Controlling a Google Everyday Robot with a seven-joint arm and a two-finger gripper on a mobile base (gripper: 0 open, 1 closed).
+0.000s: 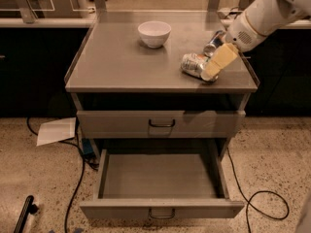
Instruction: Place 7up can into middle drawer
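Observation:
The 7up can (193, 64), stout, pale and dented, lies on its side on the right part of the grey cabinet top (121, 67). My gripper (217, 63) comes down from the upper right on the white arm and hovers above the can's right end, overlapping it. The middle drawer (160, 209) is pulled open below, with a short front panel and a dark loop handle, and its tray shows nothing inside.
A slimmer silver-and-blue can (214, 41) lies just behind the 7up can, by the arm. A white bowl (154, 33) stands at the back centre. A taller-fronted drawer (160, 124) above is closed. Cables and a sheet of paper (56, 130) lie on the floor.

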